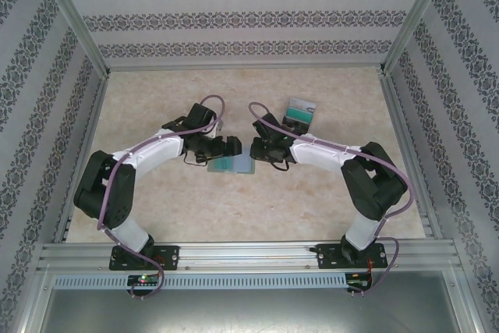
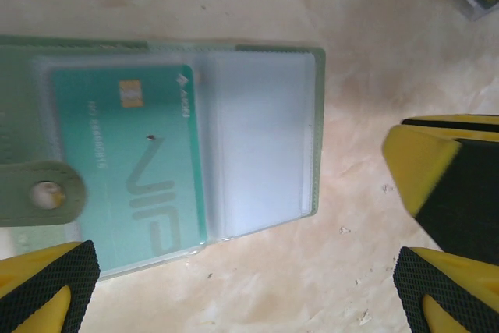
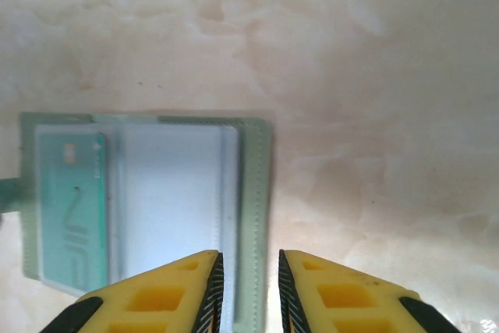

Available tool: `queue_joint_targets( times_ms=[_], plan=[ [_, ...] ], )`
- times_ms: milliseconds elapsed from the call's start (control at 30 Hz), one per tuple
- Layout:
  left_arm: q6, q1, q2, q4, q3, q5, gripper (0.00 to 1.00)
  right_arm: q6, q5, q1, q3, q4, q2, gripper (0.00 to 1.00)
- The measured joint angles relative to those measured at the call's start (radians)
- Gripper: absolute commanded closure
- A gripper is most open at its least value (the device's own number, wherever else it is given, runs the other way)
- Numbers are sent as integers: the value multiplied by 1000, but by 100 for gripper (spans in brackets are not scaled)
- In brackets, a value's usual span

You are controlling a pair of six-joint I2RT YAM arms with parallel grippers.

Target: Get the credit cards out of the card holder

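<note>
Top external view: the pale table (image 1: 335,208) carries the open card holder (image 1: 234,165) at its middle, flat between the two arms. A small pile of credit cards (image 1: 300,112) already lies out, farther off and to the right.

Left wrist view: one teal card (image 2: 129,161) still sits in the holder's left sleeve, and the clear pocket (image 2: 261,138) beside it is empty.

The left gripper (image 2: 242,274) hangs over the holder with its jaws spread wide, holding nothing. The right gripper (image 3: 249,271) has its jaws only a little apart, and the holder's right border shows in the gap; I cannot tell whether they touch it.

The card is probably light, stiff and slick, and the soft sleeve likely clings to it. The best hold looks like a pinch on whichever short edge peeks from the sleeve mouth, with the holder pinned flat.
</note>
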Motion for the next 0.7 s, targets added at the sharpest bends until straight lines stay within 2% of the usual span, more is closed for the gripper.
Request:
queue_joint_targets(
  times_ms=[100,233,300,433,700],
  plan=[
    [1,34,-21,0,-30,-4,13,-5,-2,4,28,0,0,73],
    [-2,80,-14,1,-71,-7,48,-5,-40,29,83,18,24,74],
    [-3,94,2,4,-82,-7,60,-1,-64,43,103,42,49,75],
    [-9,100,47,12,-89,-6,67,25,-127,58,122,89,117,76],
    [-17,100,79,29,-89,-3,70,76,-196,59,127,123,210,78]
  ],
)
